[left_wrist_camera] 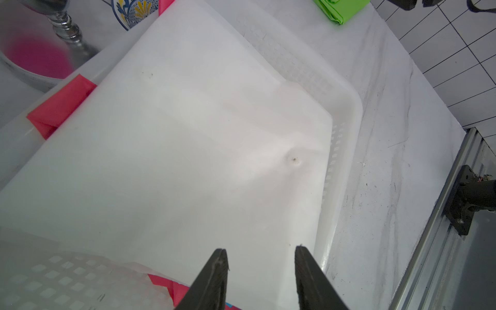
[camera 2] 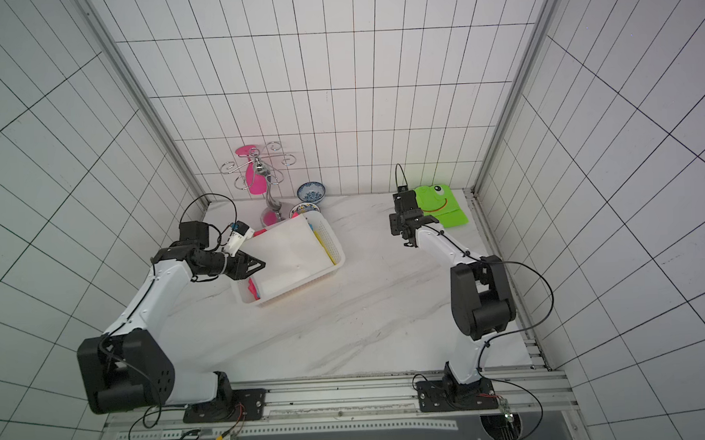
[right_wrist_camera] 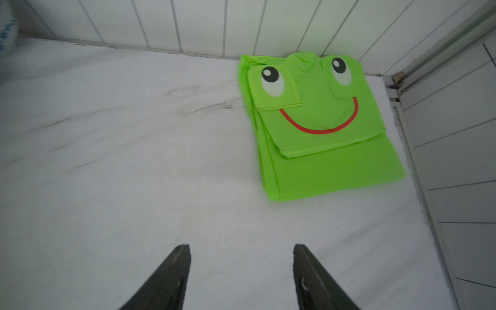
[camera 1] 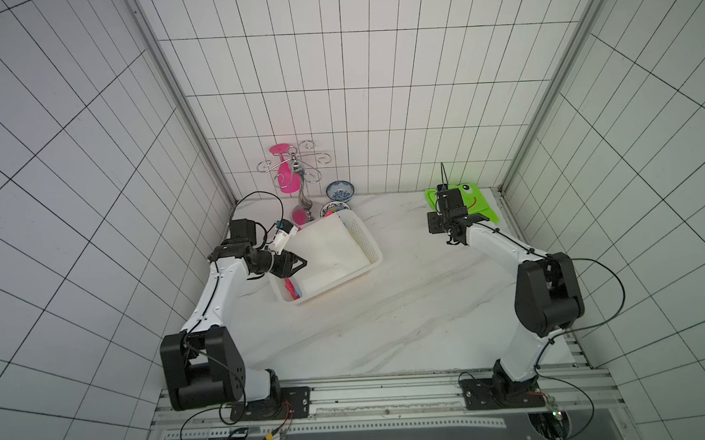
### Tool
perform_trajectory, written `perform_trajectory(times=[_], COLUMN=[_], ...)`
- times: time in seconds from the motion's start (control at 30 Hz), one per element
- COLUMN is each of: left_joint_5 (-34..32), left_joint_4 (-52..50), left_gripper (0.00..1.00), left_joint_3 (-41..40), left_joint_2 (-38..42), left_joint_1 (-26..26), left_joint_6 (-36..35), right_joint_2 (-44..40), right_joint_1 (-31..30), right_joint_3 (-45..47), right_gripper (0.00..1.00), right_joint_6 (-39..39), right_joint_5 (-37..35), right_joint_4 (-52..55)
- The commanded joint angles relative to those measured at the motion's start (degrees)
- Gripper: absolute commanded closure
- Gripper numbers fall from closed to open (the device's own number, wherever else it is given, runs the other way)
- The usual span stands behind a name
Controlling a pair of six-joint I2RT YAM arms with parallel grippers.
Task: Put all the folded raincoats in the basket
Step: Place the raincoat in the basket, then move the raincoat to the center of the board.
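Note:
The folded raincoat (camera 1: 474, 201) (camera 2: 442, 207) (right_wrist_camera: 319, 128) is bright green with a frog face. It lies flat on the table in the back right corner. My right gripper (camera 1: 446, 196) (camera 2: 403, 200) (right_wrist_camera: 241, 247) hovers above the table by the raincoat's near left corner, open and empty. The white perforated basket (camera 1: 364, 239) (camera 2: 330, 246) (left_wrist_camera: 354, 107) stands at the back left and holds a white folded sheet (camera 1: 327, 250) (left_wrist_camera: 188, 150) and pink items (camera 1: 292, 289). My left gripper (camera 1: 303, 264) (camera 2: 262, 266) (left_wrist_camera: 261, 251) is open over the basket's near left end, holding nothing.
A silver glass rack (camera 1: 299, 170) with a pink glass (camera 1: 288, 181) stands behind the basket by the back wall. Two patterned bowls (camera 1: 339, 190) (camera 1: 334, 207) sit next to it. Tiled walls close the back and sides. A metal rail (right_wrist_camera: 413, 150) runs along the table's right edge.

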State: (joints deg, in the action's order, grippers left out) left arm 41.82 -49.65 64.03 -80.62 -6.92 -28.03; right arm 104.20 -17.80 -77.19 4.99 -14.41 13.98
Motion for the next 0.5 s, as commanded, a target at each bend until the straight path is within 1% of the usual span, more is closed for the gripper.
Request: perform_trajectory(times=[0.0,0.07,0.13,0.23,0.3,0.4,0.43,0.47], left_joint_5=[0.09,0.46,0.57,0.42,0.70,1.12,0.92,0.42], left_joint_4=[2.80,3.18,2.99,1.17,0.03,-0.27,-0.47,-1.08], left_gripper=[0.56,0.56,0.56,0.56,0.56,0.56,0.56,0.56], left_joint_3=[-0.79,-1.26,-1.32,-0.61,-0.38,-0.37,-0.18,0.11], left_joint_2=[1.34,1.30,1.21,1.05,0.98,0.77,0.75,0.69], left_joint_1=[-0.16,-0.08,0.18,0.75,1.42,2.37,2.76,3.38], left_joint_6=[2.39,2.64,2.40,1.34,0.59,0.08,0.06,-0.28], right_joint_2=[6.63,11.20,15.78,21.42,24.43,29.10,31.54,33.63], right_joint_1=[6.17,8.96,10.68,11.53,11.56,11.99,12.42,12.67], right_joint_3=[-3.77,-8.20,-15.52,-26.87,-31.73,-36.17,-40.77,-43.90], right_gripper=[0.35,0.36,0.36,0.36,0.36,0.37,0.41,0.43], right_joint_6=[0.69,0.71,1.24,3.52,3.45,3.90,4.29,4.52], right_joint_5=[4.36,8.31,9.65,6.33,5.65,7.45,8.79,9.25], right_joint_4=[1.09,1.86,6.43,15.44,18.63,19.16,22.69,24.53])
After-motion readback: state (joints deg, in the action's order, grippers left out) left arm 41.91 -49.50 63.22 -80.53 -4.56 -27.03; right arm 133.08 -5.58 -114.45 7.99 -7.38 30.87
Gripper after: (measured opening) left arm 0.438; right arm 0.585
